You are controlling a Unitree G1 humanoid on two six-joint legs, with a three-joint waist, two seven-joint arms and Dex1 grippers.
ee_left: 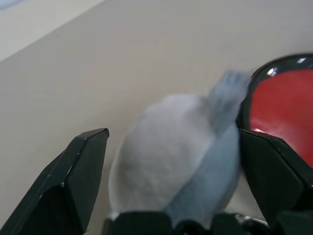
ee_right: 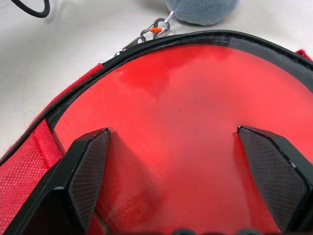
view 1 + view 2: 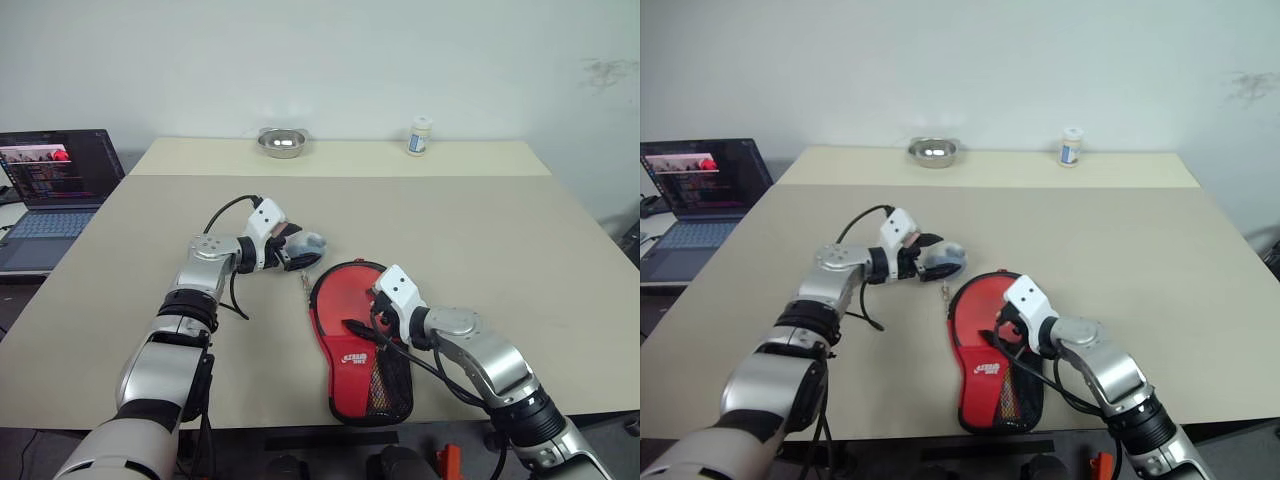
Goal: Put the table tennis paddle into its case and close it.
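While your right end effector (image 2: 178, 147) gapes over the glossy round paddle (image 2: 186, 122) in its fabric case (image 3: 355, 385), left end effector (image 1: 171, 161), spread too, straddles a soft grey plush (image 1: 171, 152) at 11 o'clock.

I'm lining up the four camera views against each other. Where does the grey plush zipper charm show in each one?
Left eye view: grey plush charm at mid-table, at the left end effector.
Right eye view: same spot, up-left of the case.
Left wrist view: large, between the fingers.
Right wrist view: at the upper edge, beyond the case rim.
Shared landmark: the case's red round end.
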